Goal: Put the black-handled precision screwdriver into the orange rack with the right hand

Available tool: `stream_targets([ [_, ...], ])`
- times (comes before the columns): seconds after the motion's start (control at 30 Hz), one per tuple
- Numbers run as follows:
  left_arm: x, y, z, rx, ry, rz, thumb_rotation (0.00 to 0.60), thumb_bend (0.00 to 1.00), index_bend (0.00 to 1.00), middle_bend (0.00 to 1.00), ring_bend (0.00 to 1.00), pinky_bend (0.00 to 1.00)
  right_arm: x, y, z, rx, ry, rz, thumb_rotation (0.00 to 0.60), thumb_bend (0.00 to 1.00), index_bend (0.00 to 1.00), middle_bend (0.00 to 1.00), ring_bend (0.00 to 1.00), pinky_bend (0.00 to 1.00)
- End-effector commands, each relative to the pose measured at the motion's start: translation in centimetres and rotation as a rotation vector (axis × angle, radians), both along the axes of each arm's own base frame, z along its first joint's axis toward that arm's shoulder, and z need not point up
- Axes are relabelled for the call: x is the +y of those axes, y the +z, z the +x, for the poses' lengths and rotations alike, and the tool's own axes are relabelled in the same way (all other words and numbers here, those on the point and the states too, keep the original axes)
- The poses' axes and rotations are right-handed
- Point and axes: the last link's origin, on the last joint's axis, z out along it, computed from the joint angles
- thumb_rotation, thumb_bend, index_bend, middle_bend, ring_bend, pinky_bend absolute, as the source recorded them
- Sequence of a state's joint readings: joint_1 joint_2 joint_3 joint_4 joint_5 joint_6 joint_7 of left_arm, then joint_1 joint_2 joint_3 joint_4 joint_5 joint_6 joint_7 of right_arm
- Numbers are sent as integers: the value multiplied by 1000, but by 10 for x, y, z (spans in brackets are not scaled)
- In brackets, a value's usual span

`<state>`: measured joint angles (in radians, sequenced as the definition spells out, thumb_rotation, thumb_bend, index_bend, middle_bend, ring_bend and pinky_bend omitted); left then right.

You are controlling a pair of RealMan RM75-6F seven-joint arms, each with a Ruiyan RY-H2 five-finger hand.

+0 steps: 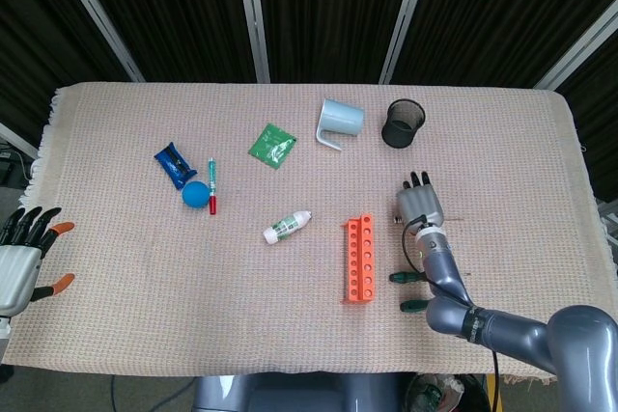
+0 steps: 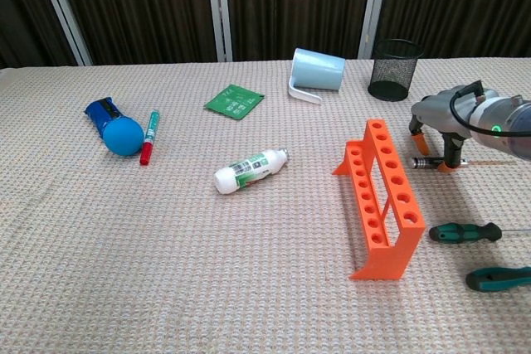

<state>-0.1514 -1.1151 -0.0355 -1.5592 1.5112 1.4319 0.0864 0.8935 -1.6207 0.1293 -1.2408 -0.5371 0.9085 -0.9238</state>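
The black-handled precision screwdriver (image 2: 425, 163) lies flat on the cloth just right of the orange rack (image 2: 383, 196), its thin shaft pointing right. My right hand (image 2: 444, 120) arches over its handle, with orange fingertips (image 2: 421, 145) down on either side, touching or nearly touching it. The screwdriver still rests on the table. In the head view the right hand (image 1: 421, 206) covers most of the tool, next to the rack (image 1: 358, 260). My left hand (image 1: 24, 258) hangs off the table's left edge, fingers spread and holding nothing.
Two green-handled screwdrivers (image 2: 463, 232) (image 2: 498, 277) lie near the front right. A black mesh cup (image 2: 394, 70) and a tipped pale blue mug (image 2: 317, 72) stand at the back. A small white bottle (image 2: 249, 170), green packet (image 1: 272, 145), blue ball (image 1: 196, 194) and marker (image 1: 211, 186) lie further left.
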Motion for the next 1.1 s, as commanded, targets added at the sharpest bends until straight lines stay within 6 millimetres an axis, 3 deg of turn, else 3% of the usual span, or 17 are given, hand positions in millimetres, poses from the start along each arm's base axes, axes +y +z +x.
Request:
stream_targets([
  [0.03,0,0,0,0,1,-2,600,152,244,85,33,0,0,-1,0,-3,0,2,600,212,505,195,0,62],
  [0.4,0,-1,-1,3,7,-2,600,152,243,83,33,0,-1,-6,0,-5,-5,6,600,240,523,202,0,62],
  [0.73,-1,0,-2,-1,10,1,600,152,244,80,32,0,-3,-4,-2,-9,-11,0,600,360,582,229,0,62],
  [0.93,-1,0,-2,-4,8,1,600,152,244,77,32,0,-1,19,5,-120,-16,-35,600,381,593,237,0,61],
  [1.1,0,-1,1,-6,-8,-3,600,152,244,77,32,0,11,53,15,-349,-62,-44,600,380,594,239,0,62],
])
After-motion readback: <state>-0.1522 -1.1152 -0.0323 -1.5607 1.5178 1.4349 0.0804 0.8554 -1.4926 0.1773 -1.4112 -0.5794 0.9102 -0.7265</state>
